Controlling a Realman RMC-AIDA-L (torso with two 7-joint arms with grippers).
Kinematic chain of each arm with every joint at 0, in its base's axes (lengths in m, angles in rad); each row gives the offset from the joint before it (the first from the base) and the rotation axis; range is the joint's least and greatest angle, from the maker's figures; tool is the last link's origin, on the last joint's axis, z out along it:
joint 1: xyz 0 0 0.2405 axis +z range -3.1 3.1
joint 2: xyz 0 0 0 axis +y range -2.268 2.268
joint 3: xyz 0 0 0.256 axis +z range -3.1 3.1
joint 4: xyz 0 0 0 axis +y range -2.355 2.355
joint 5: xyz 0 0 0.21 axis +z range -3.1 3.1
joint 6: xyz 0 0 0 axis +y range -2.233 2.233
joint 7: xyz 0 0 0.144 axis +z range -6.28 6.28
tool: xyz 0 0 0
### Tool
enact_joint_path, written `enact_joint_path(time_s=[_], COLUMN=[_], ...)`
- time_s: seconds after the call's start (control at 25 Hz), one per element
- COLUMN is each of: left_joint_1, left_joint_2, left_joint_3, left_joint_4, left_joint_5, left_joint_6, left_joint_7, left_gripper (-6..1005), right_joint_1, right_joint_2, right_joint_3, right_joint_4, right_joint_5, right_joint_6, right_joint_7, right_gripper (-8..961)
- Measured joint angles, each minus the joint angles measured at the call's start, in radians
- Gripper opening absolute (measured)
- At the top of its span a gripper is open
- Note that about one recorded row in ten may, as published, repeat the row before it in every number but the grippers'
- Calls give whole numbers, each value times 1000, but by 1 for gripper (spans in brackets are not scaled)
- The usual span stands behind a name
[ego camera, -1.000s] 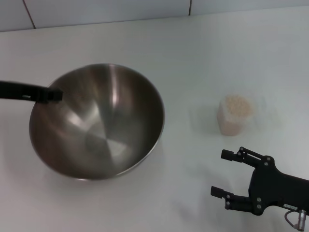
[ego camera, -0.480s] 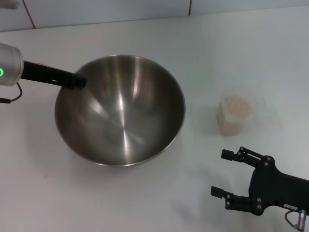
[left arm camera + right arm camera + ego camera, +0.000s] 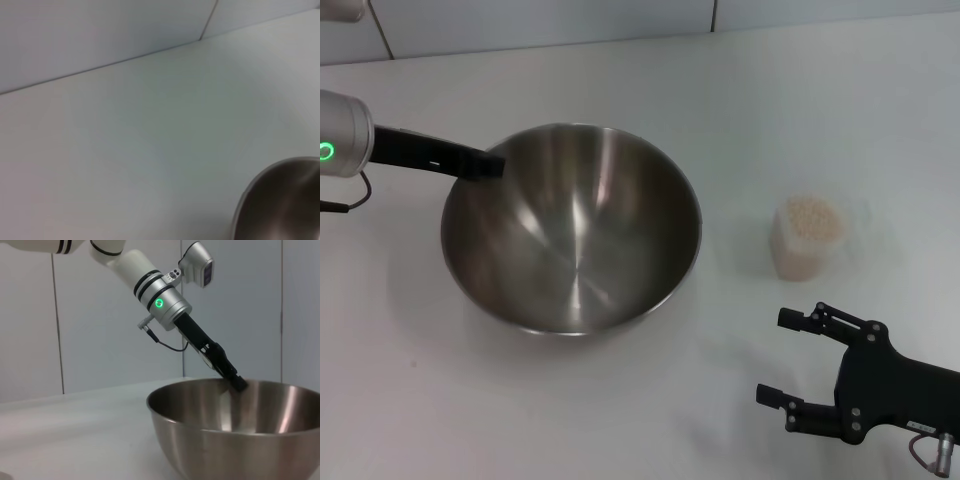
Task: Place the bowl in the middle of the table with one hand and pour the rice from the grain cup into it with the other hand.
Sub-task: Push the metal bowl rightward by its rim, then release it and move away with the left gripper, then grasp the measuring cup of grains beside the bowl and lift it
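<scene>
Head view shows the white surface (image 3: 740, 100), smooth and flat, carrying everything, and on it the bowl (image 3: 572, 240), a wide round stainless-steel basin with a shiny brushed interior that catches streaks of light. Over the last second the bowl has slid from the left side toward the centre and has gone from tilted to nearly level; in the last half second it has barely shifted, so I judge the placing step to be close to finished, with release and the pour yet to come. The left gripper (image 3: 492, 163) reaches in from the left on its white-and-silver arm, a green ring lit on the wrist, and its black fingers (image 3: 235, 380) meet the bowl's far-left rim, apparently pinching it, though the exact closure is hard to make out. The right gripper (image 3: 800, 370) hovers low at the near right, unchanged, its two slim fingers spread wide with nothing between them. Just beyond it and well apart from the bowl stands the grain cup (image 3: 807, 238), small, clear plastic, upright and untouched. It is filled almost to the brim with the rice (image 3: 809, 213), tiny off-white, faintly beige grains.
</scene>
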Motion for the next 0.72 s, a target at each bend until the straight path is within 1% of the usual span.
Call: enact_joint_path(time_s=[0.16,0.24,0.28,0.36,0.4,0.44,0.48,0.52,0.56,0.6,0.72], left_joint_1=[3,14,30,68,68,103,103,187,187,263,263], left_joint_2=[-1,-2,-1,0,0,1,1,4,4,6,6], left_joint_3=[21,37,45,59,59,65,65,70,70,66,66], left_joint_4=[28,72,119,207,207,271,271,398,398,487,487], left_joint_5=[-14,-31,-47,-78,-78,-110,-110,-205,-205,-292,-292], left_joint_6=[-4,6,17,34,34,45,45,84,84,121,121], left_joint_7=[4,13,23,51,51,79,79,176,176,279,279], left_gripper=[129,136,139,214,252,290,327,365,469,573,646], right_joint_1=[0,0,-1,-6,-9,-17,-17,-23,-30,-40,-74], right_joint_2=[0,0,0,1,1,2,2,2,4,6,20], right_joint_3=[1,2,2,2,3,3,3,4,4,4,4], right_joint_4=[0,-1,-1,0,1,6,6,9,9,11,16], right_joint_5=[0,3,8,26,36,58,58,70,87,110,195], right_joint_6=[0,1,1,1,1,-4,-4,-9,-13,-18,-34], right_joint_7=[0,0,0,0,0,2,2,6,10,15,19], right_gripper=[832,831,831,831,831,831,831,831,831,831,831])
